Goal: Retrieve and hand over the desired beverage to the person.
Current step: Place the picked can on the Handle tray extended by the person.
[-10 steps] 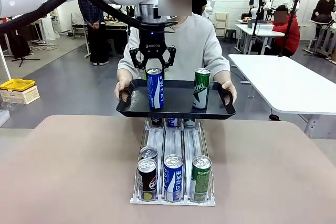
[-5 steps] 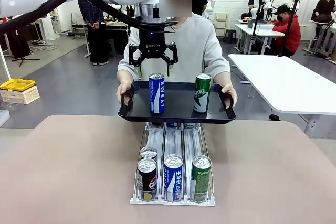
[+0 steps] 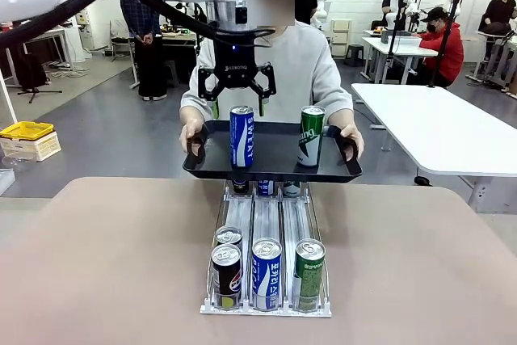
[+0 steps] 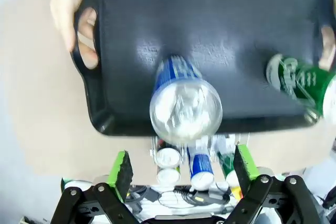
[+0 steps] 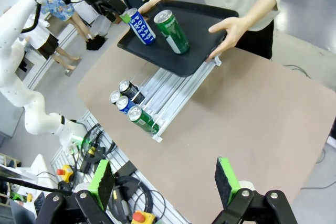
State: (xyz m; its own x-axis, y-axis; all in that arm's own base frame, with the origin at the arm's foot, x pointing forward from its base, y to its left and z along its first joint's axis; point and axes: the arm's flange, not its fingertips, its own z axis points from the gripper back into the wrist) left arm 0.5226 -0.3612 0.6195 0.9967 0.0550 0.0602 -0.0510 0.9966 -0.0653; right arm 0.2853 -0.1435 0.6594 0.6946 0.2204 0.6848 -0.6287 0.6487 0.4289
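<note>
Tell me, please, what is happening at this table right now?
The robot is serving drinks to the person, who holds a black tray by both handles above the far end of the can rack. A blue can and a green can stand upright on the tray. The left gripper hangs open just above the blue can, apart from it, so that can looks delivered. The right gripper is open and holds nothing, over the table's near side.

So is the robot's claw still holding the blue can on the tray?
Apart. In the front view the left claw hangs open above the blue can, which stands alone on the tray; a gap shows.
</note>
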